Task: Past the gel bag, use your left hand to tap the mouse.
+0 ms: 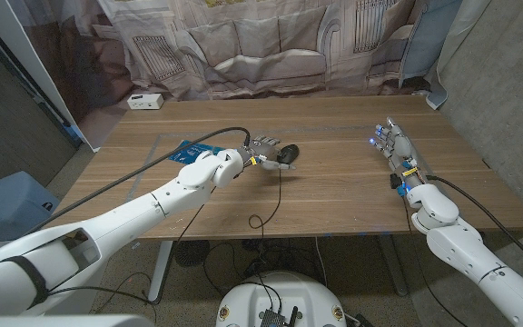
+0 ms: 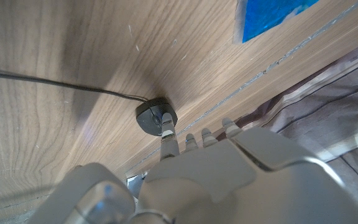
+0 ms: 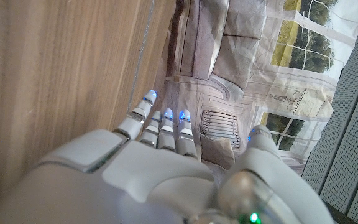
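From the head camera, a wooden bench (image 1: 334, 173) stretches out before a curtain printed with a sofa (image 1: 271, 45). The robot's left arm reaches in from the near left, past a blue gel bag (image 1: 192, 148) that lies on the bench just left of the arm's wrist. The left hand (image 1: 260, 153) is at the black computer mouse (image 1: 288, 153), which sits near the middle of the bench, right of the gel bag. The mouse cable (image 1: 275, 195) trails toward the near edge. The hand holds nothing; its fingers reach toward the mouse. The right hand (image 1: 396, 145) waits well apart on the right side of the bench, fingers apart and extended, holding nothing. A small white box (image 1: 144, 101) sits at the far left corner.

From the left wrist camera, one extended fingertip (image 2: 166, 127) of the left hand meets the top of the mouse (image 2: 154, 116), while the other fingers stay short of it. A corner of the gel bag (image 2: 272, 18) shows beyond.

From the right wrist camera, the right hand (image 3: 160, 149) shows its fingers straight and slightly spread, lit blue at the tips, above bare wood.

The likely risk: pressing too hard or at a slant could slide the light mouse across the smooth wood, and the arm could brush the gel bag beside it or snag the cable.
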Available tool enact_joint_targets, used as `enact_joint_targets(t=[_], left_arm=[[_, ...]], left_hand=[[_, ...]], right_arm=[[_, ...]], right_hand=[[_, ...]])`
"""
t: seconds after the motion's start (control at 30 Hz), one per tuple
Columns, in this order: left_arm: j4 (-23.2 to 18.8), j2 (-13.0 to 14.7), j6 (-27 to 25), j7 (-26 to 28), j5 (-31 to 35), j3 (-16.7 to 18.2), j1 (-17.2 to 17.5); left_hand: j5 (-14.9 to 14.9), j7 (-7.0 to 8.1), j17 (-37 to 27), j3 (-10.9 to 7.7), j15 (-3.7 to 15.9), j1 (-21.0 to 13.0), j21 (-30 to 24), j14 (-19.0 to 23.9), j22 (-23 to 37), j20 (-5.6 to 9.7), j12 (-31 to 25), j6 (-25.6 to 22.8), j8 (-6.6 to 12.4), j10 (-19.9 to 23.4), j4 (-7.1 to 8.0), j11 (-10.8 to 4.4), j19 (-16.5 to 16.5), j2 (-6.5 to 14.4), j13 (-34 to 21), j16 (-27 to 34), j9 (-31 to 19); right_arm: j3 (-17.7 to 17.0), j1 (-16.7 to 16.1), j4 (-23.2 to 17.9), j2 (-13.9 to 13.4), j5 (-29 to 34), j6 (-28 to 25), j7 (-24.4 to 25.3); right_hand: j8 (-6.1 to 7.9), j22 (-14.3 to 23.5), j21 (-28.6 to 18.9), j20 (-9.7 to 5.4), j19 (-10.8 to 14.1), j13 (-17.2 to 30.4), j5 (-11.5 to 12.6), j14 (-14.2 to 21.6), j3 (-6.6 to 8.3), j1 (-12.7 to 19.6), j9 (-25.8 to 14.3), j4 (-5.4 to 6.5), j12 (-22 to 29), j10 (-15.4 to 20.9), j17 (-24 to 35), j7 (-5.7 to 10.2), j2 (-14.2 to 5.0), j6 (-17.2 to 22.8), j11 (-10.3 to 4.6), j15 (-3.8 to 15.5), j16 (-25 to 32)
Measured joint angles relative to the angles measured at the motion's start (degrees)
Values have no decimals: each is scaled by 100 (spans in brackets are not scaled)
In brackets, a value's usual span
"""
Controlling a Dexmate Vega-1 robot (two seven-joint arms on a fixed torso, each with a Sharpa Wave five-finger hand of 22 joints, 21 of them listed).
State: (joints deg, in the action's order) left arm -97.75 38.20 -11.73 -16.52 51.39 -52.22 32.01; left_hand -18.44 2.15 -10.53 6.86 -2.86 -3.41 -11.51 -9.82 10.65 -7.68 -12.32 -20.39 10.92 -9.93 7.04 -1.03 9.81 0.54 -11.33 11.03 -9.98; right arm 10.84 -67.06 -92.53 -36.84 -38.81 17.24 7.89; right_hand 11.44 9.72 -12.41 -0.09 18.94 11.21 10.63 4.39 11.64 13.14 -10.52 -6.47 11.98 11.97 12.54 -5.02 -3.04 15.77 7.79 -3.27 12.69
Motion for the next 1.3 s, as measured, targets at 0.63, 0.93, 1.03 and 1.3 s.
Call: enact_joint_targets(t=[0.63, 0.93, 1.03, 1.3], left_arm=[[-18, 21, -52, -61, -15, -17, 57], [-42, 36, -80, -83, -15, -19, 65], [-62, 42, -115, -78, -15, -3, 80], [-109, 64, -163, 56, -33, 76, 129]], left_hand=[[-21, -41, 0, 0, 0, -31, 0, 0, 1, -41, -44, -41, 34, 0, 0, 0, -1, 31, 0, 22, 1], [-20, -41, 0, 0, 0, -61, -26, 0, 1, -41, -44, -41, 37, 0, 0, 0, -1, 60, 0, 22, 1], [-20, -41, 9, 0, 0, -78, -46, 0, 1, -41, -88, -41, 38, 0, 0, 0, -1, 77, 0, 45, 1], [-20, 66, 14, 41, 22, -156, -91, -22, 1, -102, -145, -253, 95, -3, -42, 46, -1, 86, 0, 45, -22]], right_arm=[[-9, -53, -80, -21, -4, -21, 34], [-17, -73, -109, -26, -4, -39, 51], [-18, -76, -110, -27, -4, -43, 51], [-21, -77, -111, -28, -3, -47, 53]], right_hand=[[0, 0, 0, 0, 0, 0, 0, 0, 0, -23, 0, 0, 0, 0, 0, 21, -23, 21, 0, 0, 0], [0, 0, 0, 0, 0, 0, 0, 0, -21, -23, 0, -21, 0, 0, 0, 21, -23, 20, 0, 0, 0], [0, 0, 0, 0, 0, 0, 0, 0, -21, -22, 0, -21, 0, 21, 0, 21, -22, 20, 21, 0, 0], [0, 0, 14, 0, 0, 0, 0, 0, -21, -23, 0, -21, 0, 21, 0, 0, -23, 41, 21, 0, 0]])
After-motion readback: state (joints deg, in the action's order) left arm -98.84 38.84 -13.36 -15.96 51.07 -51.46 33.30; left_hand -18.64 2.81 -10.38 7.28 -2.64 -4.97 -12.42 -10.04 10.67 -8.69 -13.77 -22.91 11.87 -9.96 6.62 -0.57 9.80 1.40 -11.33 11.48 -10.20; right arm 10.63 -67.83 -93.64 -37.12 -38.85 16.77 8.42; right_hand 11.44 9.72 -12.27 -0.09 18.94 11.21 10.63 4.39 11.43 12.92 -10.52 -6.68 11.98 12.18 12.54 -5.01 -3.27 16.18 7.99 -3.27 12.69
